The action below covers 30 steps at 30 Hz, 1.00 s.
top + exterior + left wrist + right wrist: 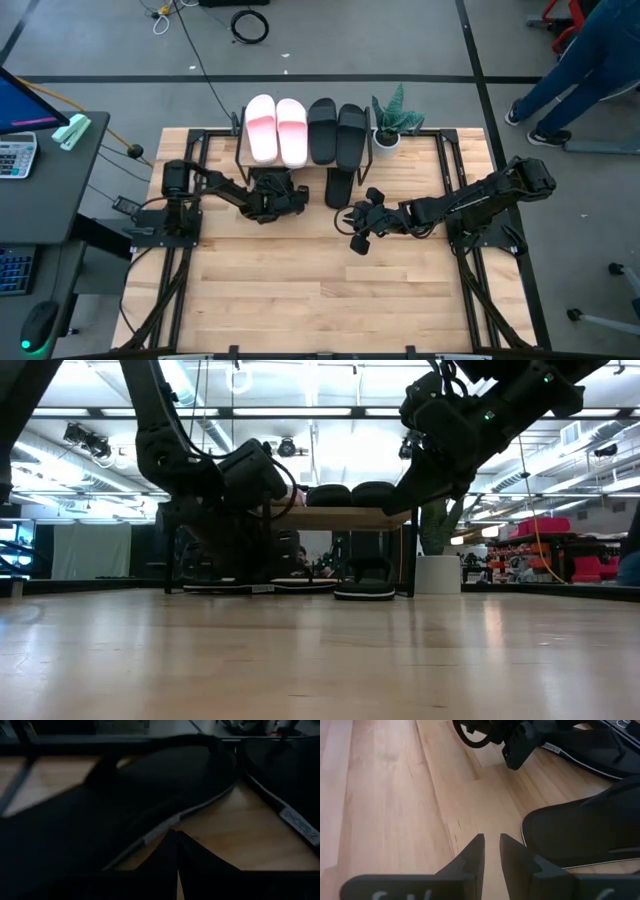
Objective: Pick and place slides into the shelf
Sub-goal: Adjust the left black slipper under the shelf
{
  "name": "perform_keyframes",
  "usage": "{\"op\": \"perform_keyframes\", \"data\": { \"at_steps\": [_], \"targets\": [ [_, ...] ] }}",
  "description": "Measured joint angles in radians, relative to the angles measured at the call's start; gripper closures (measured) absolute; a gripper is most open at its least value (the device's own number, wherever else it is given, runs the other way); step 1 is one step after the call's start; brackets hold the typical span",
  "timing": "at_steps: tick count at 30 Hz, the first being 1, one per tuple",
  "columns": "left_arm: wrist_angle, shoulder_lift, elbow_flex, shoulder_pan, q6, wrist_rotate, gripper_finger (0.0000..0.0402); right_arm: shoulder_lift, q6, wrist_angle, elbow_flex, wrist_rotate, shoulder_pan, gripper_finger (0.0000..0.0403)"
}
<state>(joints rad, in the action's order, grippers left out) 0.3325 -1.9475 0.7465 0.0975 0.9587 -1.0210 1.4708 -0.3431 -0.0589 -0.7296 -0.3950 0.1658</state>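
The shelf (340, 517) stands at the table's far edge. Two pale pink slides (277, 130) and two black slides (337, 133) lie on its top board. A thin black flip-flop (340, 187) lies on the table, poking out from under the shelf, with others under the board (250, 587). My left gripper (297, 195) is low at the shelf's near side, shut, its tips (175, 834) at a flip-flop's sole (165, 785). My right gripper (352, 225) hovers above the table just near of the poking flip-flop (585, 832), its fingers (491, 845) a narrow gap apart, holding nothing. My left gripper's shut fingertips (170, 837) stand level at the pale edge of the flip-flop's sole (152, 836), which lies flat on the table under the shelf. I cannot tell whether they touch it.
A small potted plant (388, 120) stands at the shelf's right end. A second flip-flop (295, 817) lies beside the first. A person (580, 60) stands beyond the table's far right corner. Bare wood planks (320, 290) fill the near half of the table.
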Motion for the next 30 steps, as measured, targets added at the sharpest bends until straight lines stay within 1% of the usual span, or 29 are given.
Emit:
{"op": "perform_keyframes", "data": {
  "at_steps": [2, 4, 12, 14, 17, 20, 23, 30],
  "targets": [
    [0.001, 0.0, 0.0, 0.005, -0.058, -0.026, 0.0397, 0.0, 0.003, -0.001, 0.0, 0.0, 0.0, 0.0337],
    [0.001, 0.001, 0.0, 0.017, -0.097, -0.027, 0.0398, 0.0, 0.01, 0.0, 0.0, 0.0, 0.0, 0.0338],
    [-0.003, 0.001, -0.001, 0.089, -0.159, -0.026, 0.0399, 0.0, 0.031, -0.001, 0.0, 0.0, 0.0, 0.0338],
    [-0.002, 0.001, -0.001, 0.101, -0.154, -0.03, 0.0398, 0.0, 0.031, 0.0, 0.0, 0.0, 0.0, 0.0338],
    [-0.014, 0.0, -0.001, 0.111, -0.124, 0.027, 0.0396, 0.0, 0.031, 0.0, 0.0, 0.0, -0.002, 0.0338],
    [-0.017, -0.031, 0.0, 0.12, -0.065, 0.088, 0.0398, 0.0, 0.031, -0.001, 0.0, 0.0, -0.007, 0.0338],
    [0.026, -0.067, 0.001, 0.115, -0.022, 0.075, 0.0397, 0.0, 0.03, 0.001, 0.0, 0.0, -0.01, 0.0339],
    [0.08, -0.088, 0.0, 0.07, -0.022, 0.05, 0.0397, 0.0, 0.031, 0.002, 0.0, 0.0, -0.013, 0.0339]
  ]
}}
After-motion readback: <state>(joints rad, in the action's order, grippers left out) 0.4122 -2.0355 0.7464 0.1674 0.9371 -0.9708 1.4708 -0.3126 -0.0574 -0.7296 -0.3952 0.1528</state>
